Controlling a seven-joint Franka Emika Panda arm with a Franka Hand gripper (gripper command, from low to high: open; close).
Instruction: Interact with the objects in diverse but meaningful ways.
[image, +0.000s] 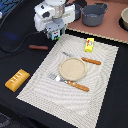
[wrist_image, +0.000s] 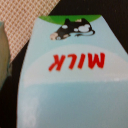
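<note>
My gripper (image: 53, 34) hangs low over the far corner of the woven placemat (image: 102, 92), at the exterior view's left. A small light blue carton (wrist_image: 70, 75) with a cow picture, red "MILK" lettering and a green top fills the wrist view, right against the hand. In the exterior view only a green-white scrap of the carton (image: 54, 35) shows between the fingers. Whether they press on it I cannot tell. A brown sausage (image: 38, 47) lies on the black table toward the exterior view's left. The bright yellow box (image: 89, 44) stands on the placemat. An orange-yellow ridged block (image: 17, 79) lies off the placemat.
A beige plate (image: 73, 68) sits mid-placemat, with an orange-handled knife (image: 91, 61) and fork (image: 70, 82) beside it. A grey pot (image: 93, 15) stands on the brown surface behind, and another vessel (image: 125, 20) sits at the exterior view's right edge.
</note>
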